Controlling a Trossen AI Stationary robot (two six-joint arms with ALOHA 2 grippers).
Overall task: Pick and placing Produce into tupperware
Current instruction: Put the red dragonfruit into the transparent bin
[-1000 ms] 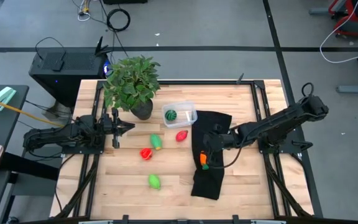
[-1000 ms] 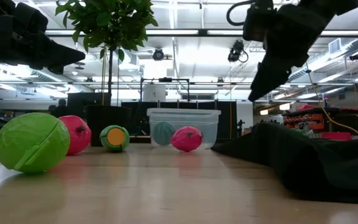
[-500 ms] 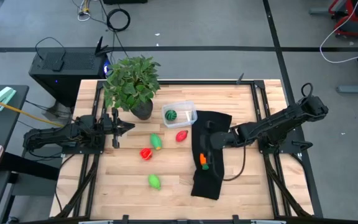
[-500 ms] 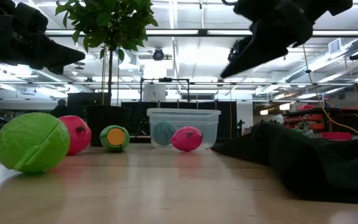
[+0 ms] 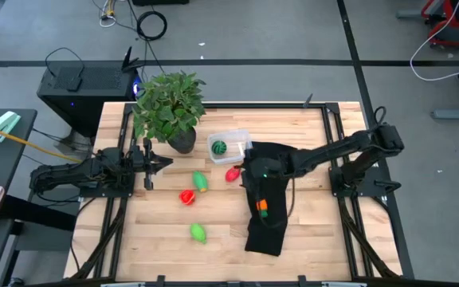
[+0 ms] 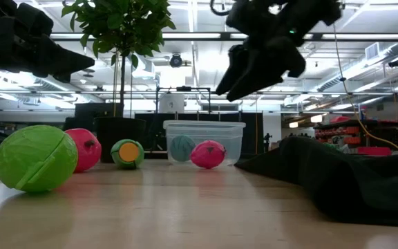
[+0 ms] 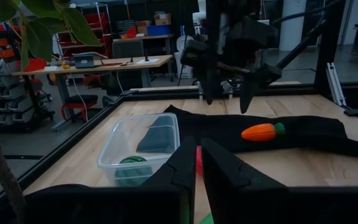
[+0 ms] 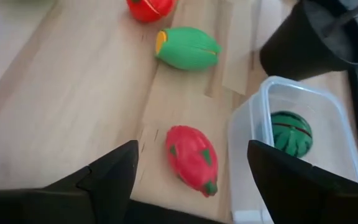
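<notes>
Where high view hides gap, right pincer (image 8: 191, 180) spread over red fruit (image 8: 191, 160).

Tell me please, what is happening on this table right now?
Two robot arms are sorting toy produce into a clear tupperware. Only the dark green round piece lies inside it. The right gripper hangs open above a red piece on the wood beside the tub. The left gripper waits shut near the potted plant. The orange carrot lies on a black cloth; the other pieces lie on the table.

right pincer (image 5: 249, 170) swung from carrot (image 5: 262, 208) toward red fruit (image 5: 233, 174)
</notes>
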